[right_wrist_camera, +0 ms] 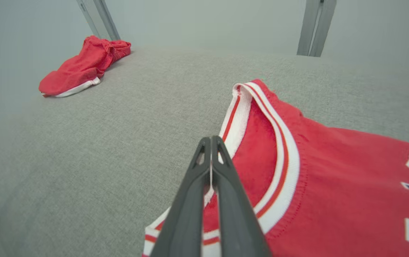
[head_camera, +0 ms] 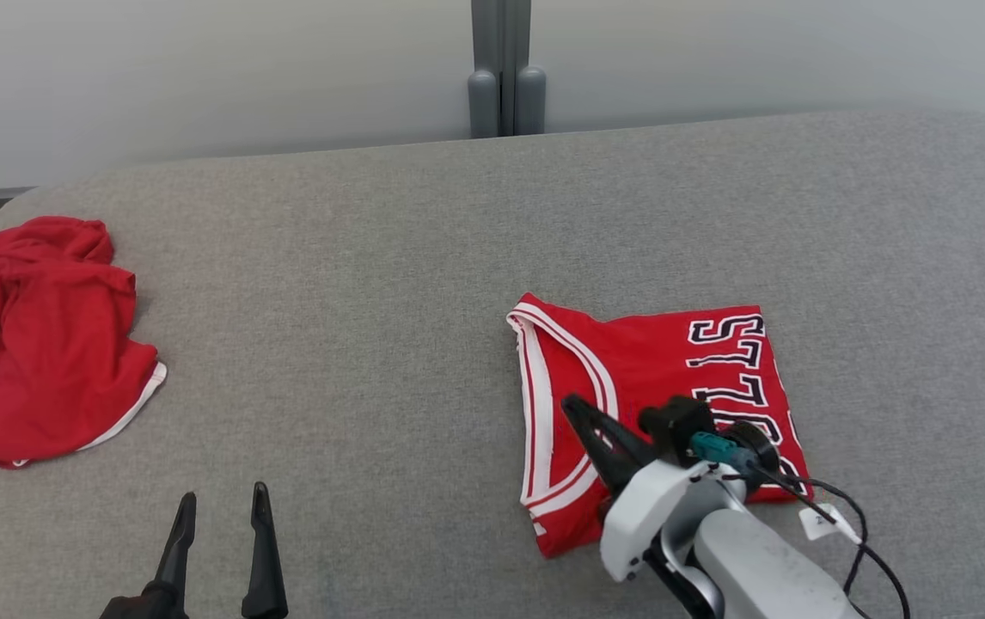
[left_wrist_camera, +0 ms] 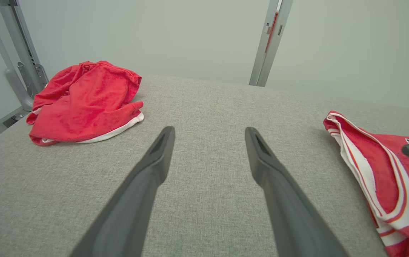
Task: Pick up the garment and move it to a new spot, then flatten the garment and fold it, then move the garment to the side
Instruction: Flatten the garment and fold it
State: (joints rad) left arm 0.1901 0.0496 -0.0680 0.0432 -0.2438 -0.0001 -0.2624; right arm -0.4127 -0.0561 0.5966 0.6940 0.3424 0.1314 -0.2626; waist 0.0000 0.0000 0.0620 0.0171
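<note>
The folded jersey is overlain by the clenched right gripper; the left gripper is held spread; a crumpled red garment is heaped at the cushion's left edge.

red cloth: crumpled, far left (white trim) | grey fabric surface | metal post behind

Jersey: knit cloth, matt. Surface: coarse woven fabric. Right tool: matt plastic.
</note>
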